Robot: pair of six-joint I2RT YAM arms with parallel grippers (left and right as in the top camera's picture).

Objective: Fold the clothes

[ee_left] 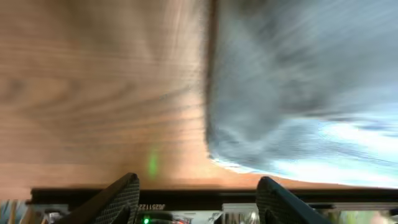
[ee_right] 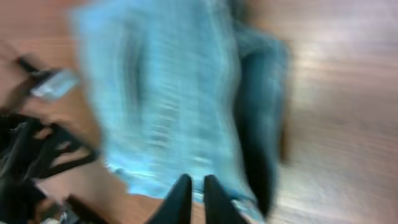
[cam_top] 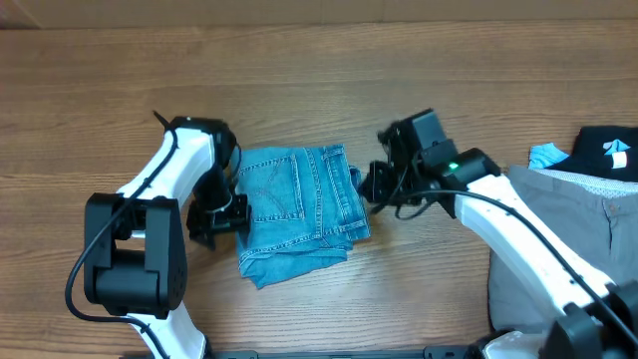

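The light-blue denim jeans (cam_top: 299,207) lie folded into a compact bundle at the middle of the table, with a stitched back pocket facing up. My left gripper (cam_top: 221,214) is at the bundle's left edge. In the blurred left wrist view its fingers (ee_left: 199,190) are spread wide and empty, with the jeans (ee_left: 298,81) ahead to the right. My right gripper (cam_top: 374,184) is at the bundle's right edge. In the blurred right wrist view its fingers (ee_right: 194,190) are close together with nothing between them, just before the jeans (ee_right: 174,93).
Grey trousers (cam_top: 578,214) lie at the table's right side under my right arm. A black top (cam_top: 608,150) and a small light-blue item (cam_top: 546,155) lie beyond them. The wooden table (cam_top: 319,70) stretches behind the jeans.
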